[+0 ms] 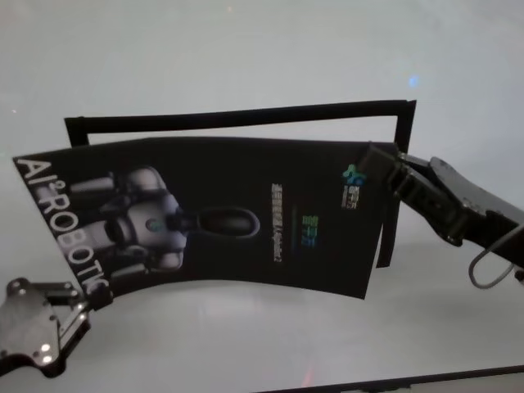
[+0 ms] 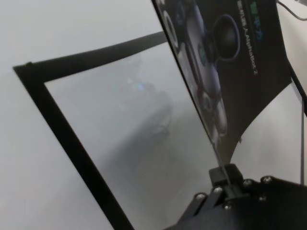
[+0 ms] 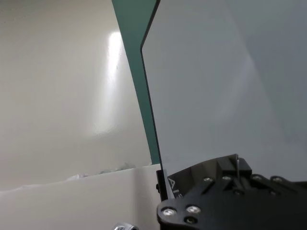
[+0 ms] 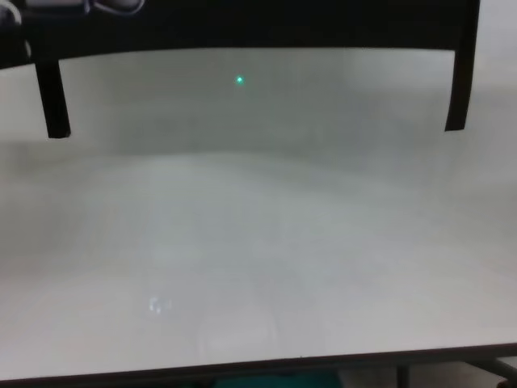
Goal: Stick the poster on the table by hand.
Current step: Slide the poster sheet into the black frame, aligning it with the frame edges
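The poster [image 1: 229, 213], a black glossy sheet with a grey-white robot picture and white "ROBOTIC" lettering, hangs bowed above the white table [image 1: 246, 344]. My left gripper [image 1: 86, 301] is shut on its near-left corner by the lettering. My right gripper [image 1: 381, 164] is shut on its far-right corner. In the left wrist view the poster [image 2: 240, 62] rises at a slant from the shut left gripper [image 2: 224, 178]. The right wrist view shows the poster's plain grey back [image 3: 216, 72] clamped in the right gripper [image 3: 236, 168].
Narrow black strips [image 1: 237, 117] form a rectangular outline on the tabletop under and behind the poster, and its corner shows in the left wrist view [image 2: 72, 143]. The table's dark front edge [image 4: 242, 368] runs along the near side in the chest view.
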